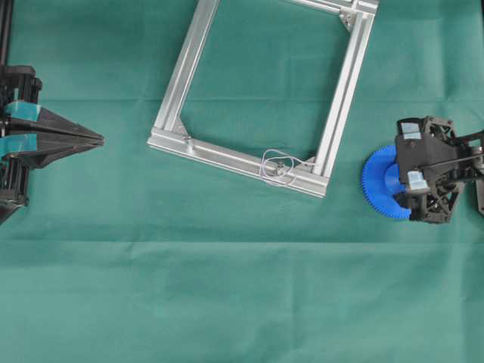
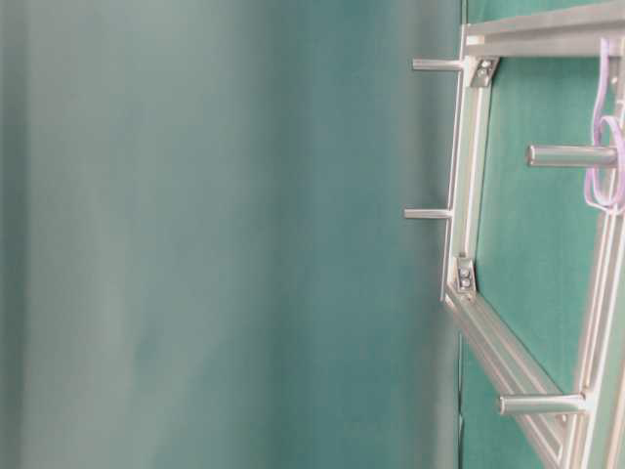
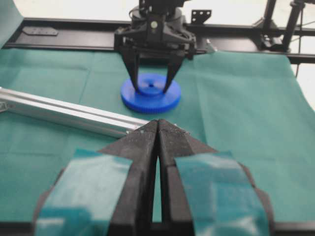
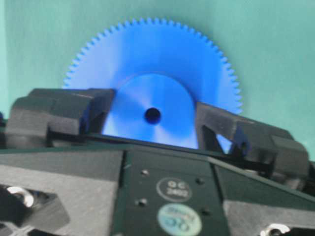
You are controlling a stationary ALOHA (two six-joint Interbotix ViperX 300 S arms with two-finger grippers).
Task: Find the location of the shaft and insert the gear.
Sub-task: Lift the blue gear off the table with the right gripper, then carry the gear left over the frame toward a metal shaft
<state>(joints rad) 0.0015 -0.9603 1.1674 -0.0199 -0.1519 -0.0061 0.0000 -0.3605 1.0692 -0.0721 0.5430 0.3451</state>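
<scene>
Overhead view puts my right gripper [image 1: 403, 179] at the right edge of the green cloth [image 1: 227, 287], pointing down over the gear [image 1: 378, 181], whose blue toothed rim shows to the gripper's left. From my right wrist camera the gear [image 4: 162, 64] lies flat on the cloth, and my two black fingers [image 4: 64, 115] stand on either side of its raised round hub, close against it, with the small centre hole between them; I cannot tell for certain whether the pads press the hub or only flank it, so the jaws stand partly open around the hub. On the gripper body below I can see a round stamped mark and a pale round sticker, both too blurred to read. The left wrist camera shows the same thing from across the table: the right gripper [image 3: 152, 86] straddling the hub of the gear [image 3: 150, 96]. My left gripper [image 3: 158, 129] rests with its jaws pressed together and nothing between them, teal tape on its fingers, well apart from the gear. The shaft [image 1: 281, 168] stands on the near rail of the aluminium frame [image 1: 181, 76], close to the frame's right corner, with pale wire looped around it, well apart from the gear.
</scene>
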